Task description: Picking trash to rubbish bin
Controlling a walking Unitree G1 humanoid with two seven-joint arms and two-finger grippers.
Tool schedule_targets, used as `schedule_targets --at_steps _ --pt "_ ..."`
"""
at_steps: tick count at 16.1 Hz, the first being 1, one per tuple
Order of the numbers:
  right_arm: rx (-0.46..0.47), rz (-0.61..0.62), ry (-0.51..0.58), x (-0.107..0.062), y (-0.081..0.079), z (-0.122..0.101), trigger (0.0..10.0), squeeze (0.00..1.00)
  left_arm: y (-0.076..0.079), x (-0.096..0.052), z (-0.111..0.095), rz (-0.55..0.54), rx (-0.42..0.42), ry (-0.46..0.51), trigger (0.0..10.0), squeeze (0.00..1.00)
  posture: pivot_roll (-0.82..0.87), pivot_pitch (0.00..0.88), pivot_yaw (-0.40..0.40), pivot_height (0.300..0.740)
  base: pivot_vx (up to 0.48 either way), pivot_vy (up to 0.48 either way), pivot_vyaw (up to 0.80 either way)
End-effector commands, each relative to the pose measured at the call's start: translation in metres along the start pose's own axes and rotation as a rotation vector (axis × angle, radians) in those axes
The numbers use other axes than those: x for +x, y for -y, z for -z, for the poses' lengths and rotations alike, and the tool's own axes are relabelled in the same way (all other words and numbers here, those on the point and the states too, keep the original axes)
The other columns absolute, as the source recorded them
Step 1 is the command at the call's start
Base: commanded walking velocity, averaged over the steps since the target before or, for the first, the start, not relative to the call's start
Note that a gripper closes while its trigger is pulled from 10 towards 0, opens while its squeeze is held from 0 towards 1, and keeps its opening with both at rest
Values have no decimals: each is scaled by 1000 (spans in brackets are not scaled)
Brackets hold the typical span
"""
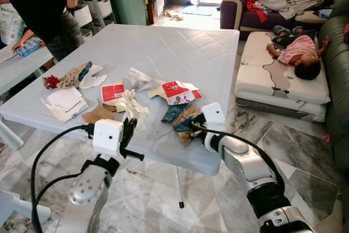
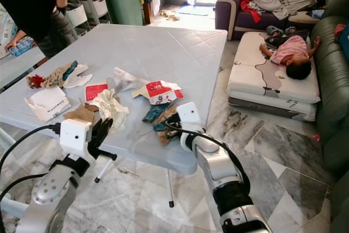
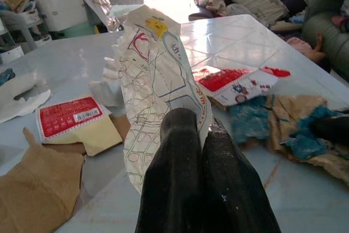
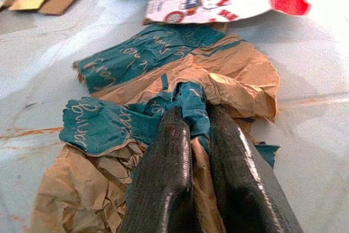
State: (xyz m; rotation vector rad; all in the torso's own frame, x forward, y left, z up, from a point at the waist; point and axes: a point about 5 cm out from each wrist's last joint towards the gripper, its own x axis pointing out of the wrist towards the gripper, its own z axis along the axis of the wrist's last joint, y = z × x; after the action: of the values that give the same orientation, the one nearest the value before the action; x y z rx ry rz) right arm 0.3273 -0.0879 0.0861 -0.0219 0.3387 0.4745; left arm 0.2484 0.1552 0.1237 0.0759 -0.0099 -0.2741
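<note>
Both grippers pinching trash at the table's near edge.

Lower left, the left gripper (image 3: 199,129) is clamped on a white printed wrapper (image 3: 155,80); lower centre, the right gripper (image 4: 199,118) is closed on teal-and-brown crumpled paper (image 4: 163,80). Beyond them, a red-and-white carton (image 1: 177,91) lies mid-frame on the grey table (image 1: 180,47); a person (image 1: 41,4) stands upper left.

Pale blue-grey plastic bench (image 1: 180,47), litter strewn along its near edge: red-and-white printed carton (image 1: 175,91) mid-bench, crumpled brown-and-teal paper bag (image 1: 182,119) just in front of it, white torn paper (image 1: 64,103) far left, red-labelled flattened card (image 1: 113,92) between.
</note>
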Motion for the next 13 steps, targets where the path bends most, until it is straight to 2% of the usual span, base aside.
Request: schedule_targets --at_steps 1,4,6,8,9,11,13 --pt "14 25 6 -3 6 -1 0 0 -3 2 -2 -20 7 8 0 0 48 0 75 740 0 0 0" --pt "67 127 67 -14 25 -7 0 0 -7 12 -2 -60 -37 3 0 0 35 0 72 740 0 0 0" --pt "119 198 176 -23 37 -24 0 0 -8 17 -3 -74 -53 7 0 0 27 0 71 740 0 0 0" --pt "156 237 231 -29 42 -34 0 0 -9 23 -4 -118 -105 6 0 0 23 0 69 740 0 0 0" --pt "168 243 250 -30 43 -38 0 0 -10 25 -6 -124 -111 13 0 0 22 0 68 740 0 0 0" --pt "213 252 353 -36 43 -54 0 0 -13 36 -18 -156 -129 53 0 0 18 0 66 740 0 0 0" --pt "215 248 383 -38 43 -60 0 0 -16 43 -25 -171 -137 78 0 0 13 0 63 740 0 0 0"
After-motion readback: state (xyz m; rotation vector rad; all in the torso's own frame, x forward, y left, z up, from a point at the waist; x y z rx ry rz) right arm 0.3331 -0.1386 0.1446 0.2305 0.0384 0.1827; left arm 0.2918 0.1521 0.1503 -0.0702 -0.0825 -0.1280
